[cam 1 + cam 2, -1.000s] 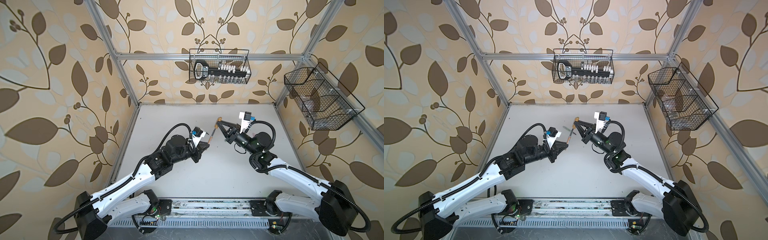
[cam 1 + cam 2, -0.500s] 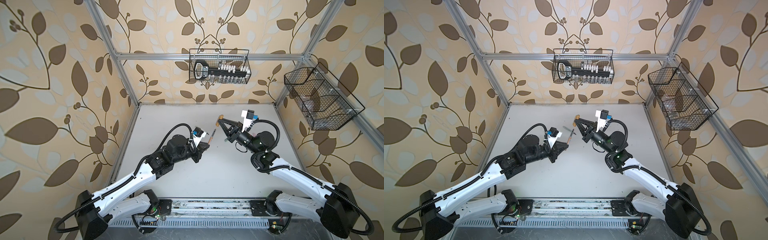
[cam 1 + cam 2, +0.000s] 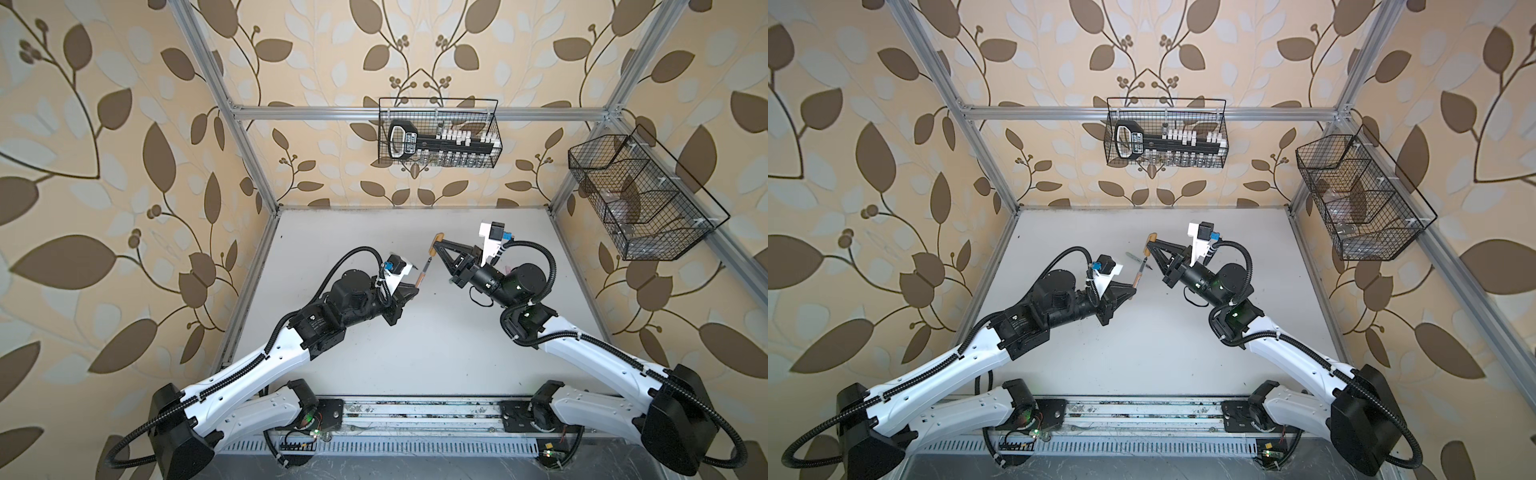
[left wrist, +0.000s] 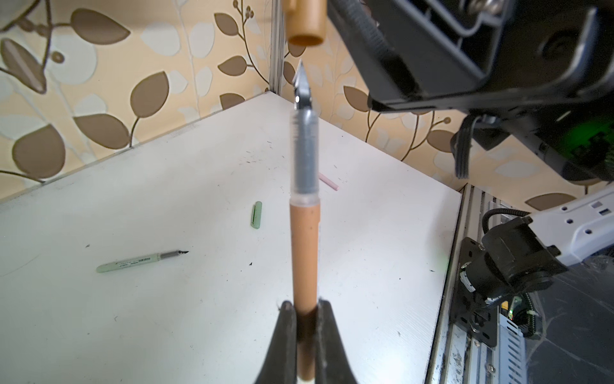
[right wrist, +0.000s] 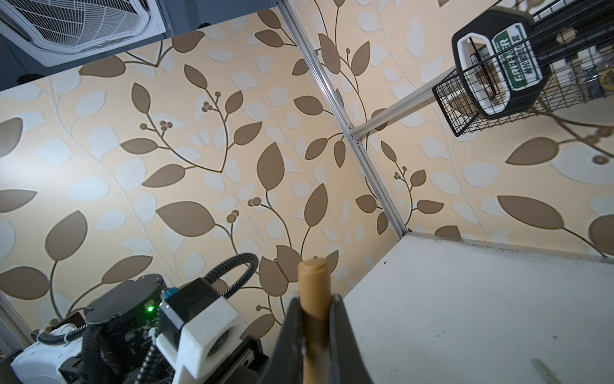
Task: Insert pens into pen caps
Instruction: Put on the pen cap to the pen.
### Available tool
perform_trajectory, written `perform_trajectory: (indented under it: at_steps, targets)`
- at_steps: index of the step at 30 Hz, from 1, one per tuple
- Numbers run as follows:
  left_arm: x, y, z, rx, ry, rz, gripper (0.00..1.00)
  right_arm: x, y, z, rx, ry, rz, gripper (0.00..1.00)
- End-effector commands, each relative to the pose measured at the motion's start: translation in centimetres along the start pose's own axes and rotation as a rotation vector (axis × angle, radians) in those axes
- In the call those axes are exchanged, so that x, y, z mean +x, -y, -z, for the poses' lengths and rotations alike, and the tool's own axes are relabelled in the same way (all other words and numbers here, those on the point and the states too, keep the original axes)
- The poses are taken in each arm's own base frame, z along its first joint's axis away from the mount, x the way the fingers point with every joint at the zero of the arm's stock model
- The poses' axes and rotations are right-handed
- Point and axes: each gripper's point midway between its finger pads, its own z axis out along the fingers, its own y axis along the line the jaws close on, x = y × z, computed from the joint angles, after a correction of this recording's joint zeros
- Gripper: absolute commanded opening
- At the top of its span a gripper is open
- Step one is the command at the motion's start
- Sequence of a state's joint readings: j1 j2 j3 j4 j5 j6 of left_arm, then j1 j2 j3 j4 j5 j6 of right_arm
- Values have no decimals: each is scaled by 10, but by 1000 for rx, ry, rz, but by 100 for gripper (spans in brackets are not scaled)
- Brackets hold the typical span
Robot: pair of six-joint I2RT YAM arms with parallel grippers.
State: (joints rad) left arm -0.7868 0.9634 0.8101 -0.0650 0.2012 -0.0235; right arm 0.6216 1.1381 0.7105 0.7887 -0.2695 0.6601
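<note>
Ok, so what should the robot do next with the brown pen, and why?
Probably ease the left gripper forward so the brown pen pushes its nib into the brown cap in the right gripper. The nib points at the cap's open end, nearly lined up, with a small gap between them.

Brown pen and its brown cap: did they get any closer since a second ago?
Hardly anything changed. The left gripper still clamps the slim brown pen, its tip just short of the short brown tubular cap pinched by the right gripper. Only the right arm's wrist seems slightly shifted.
</note>
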Motion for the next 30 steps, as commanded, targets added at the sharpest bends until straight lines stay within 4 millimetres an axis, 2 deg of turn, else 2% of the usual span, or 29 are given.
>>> perform_trajectory:
  at_steps: [1, 11, 18, 25, 30]
  targets:
    - [-26, 6, 10, 9, 97, -47, 0, 5, 3, 1, 11, -6, 13, 0]
    - [-26, 5, 8, 4, 93, -47, 0, 13, -3, -4, -21, -19, -10, 0]
    - [-27, 4, 10, -7, 99, -46, 0, 5, -9, -2, -18, -7, 16, 0]
    - [-38, 1, 18, -34, 142, -53, 0, 15, -5, 1, -7, -27, -2, 0]
    - [-47, 3, 22, -29, 166, -62, 0, 15, -6, 2, -10, -19, -5, 0]
